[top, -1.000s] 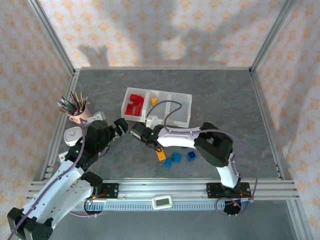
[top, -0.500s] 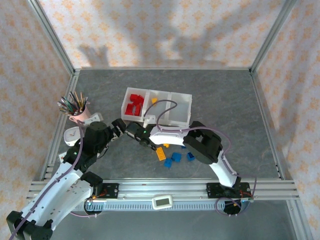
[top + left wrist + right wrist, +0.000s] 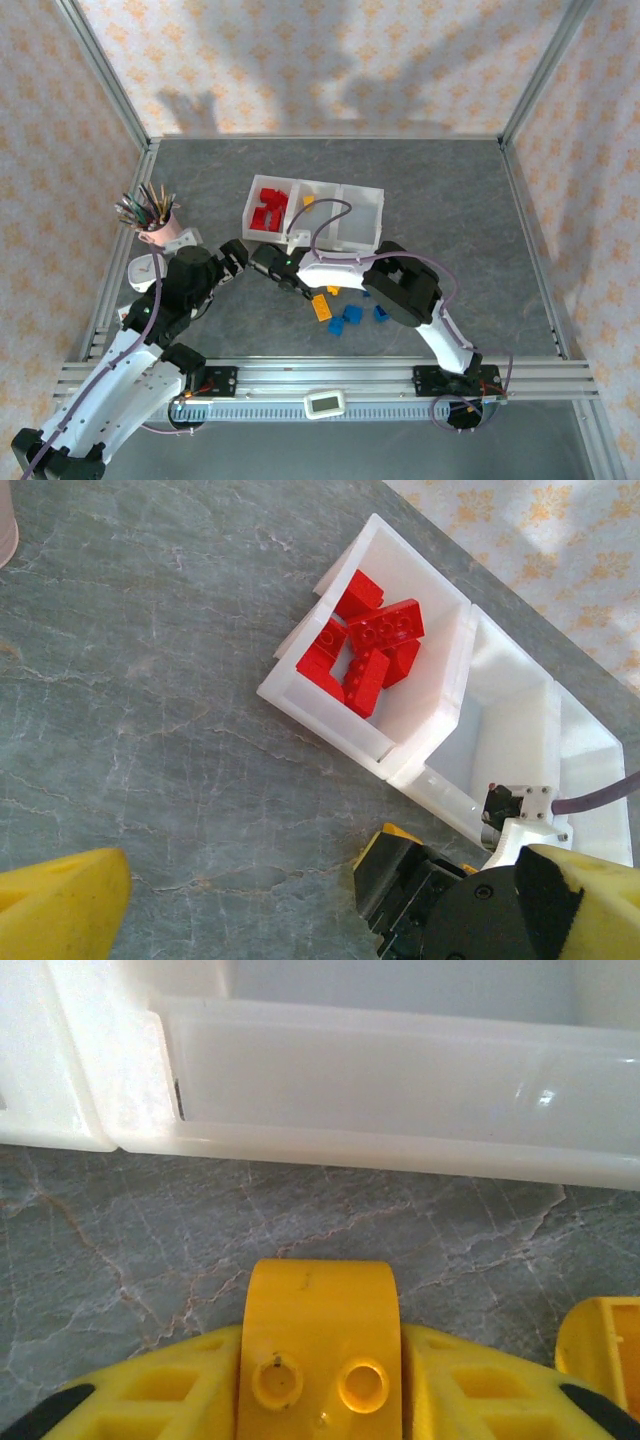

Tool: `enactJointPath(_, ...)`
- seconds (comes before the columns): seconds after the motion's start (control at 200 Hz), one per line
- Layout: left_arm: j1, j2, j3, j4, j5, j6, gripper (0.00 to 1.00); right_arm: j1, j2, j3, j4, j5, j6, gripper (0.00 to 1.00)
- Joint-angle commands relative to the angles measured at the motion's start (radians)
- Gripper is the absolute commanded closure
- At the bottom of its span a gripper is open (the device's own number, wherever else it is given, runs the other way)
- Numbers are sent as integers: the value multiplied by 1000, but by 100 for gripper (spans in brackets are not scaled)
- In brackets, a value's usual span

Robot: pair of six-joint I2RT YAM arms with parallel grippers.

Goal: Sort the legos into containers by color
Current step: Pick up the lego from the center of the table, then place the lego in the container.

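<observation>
My right gripper (image 3: 262,258) sits low on the table just in front of the tray's near-left corner, closing on a yellow lego (image 3: 320,1340) between its yellow fingers (image 3: 150,1395). Straight ahead of it stands the white wall of the containers (image 3: 380,1090). The tray (image 3: 345,188) has red legos (image 3: 268,208) in its left compartment and a yellow piece (image 3: 308,201) in the middle one. In the left wrist view the red legos (image 3: 370,645) fill that left compartment. My left gripper (image 3: 232,256) hovers wide open beside the right one, holding nothing.
Three blue legos (image 3: 352,315) and an orange one (image 3: 320,306) lie loose in front of the tray. A pink cup of pencils (image 3: 155,225) and a white clock (image 3: 148,268) stand at the left. A yellow piece (image 3: 605,1345) pokes in at the right wrist view's edge.
My right gripper came down slightly and is closing on the yellow lego. The left arm drew back slightly, still open.
</observation>
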Motion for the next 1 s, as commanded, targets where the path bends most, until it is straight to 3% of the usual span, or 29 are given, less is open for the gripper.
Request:
enactJointPath(0.0,3,2,37,-36,-10,2,1,-1,-51,-37,32,-14,-36,63)
enactJointPath(0.345,3,20,80,-28,18,14,1,-15,-264,-104,79,0,-141,70)
enactJointPath(0.531,3,61,95,20,49,25,1,-100,-338,-104,117,2,-225,70)
enactJointPath(0.726,3,153,116,101,90,42,1,-206,-251,-2,126,-22,-310,71)
enactJointPath(0.996,4,264,152,168,105,70,1,-278,-57,197,105,-30,-375,70)
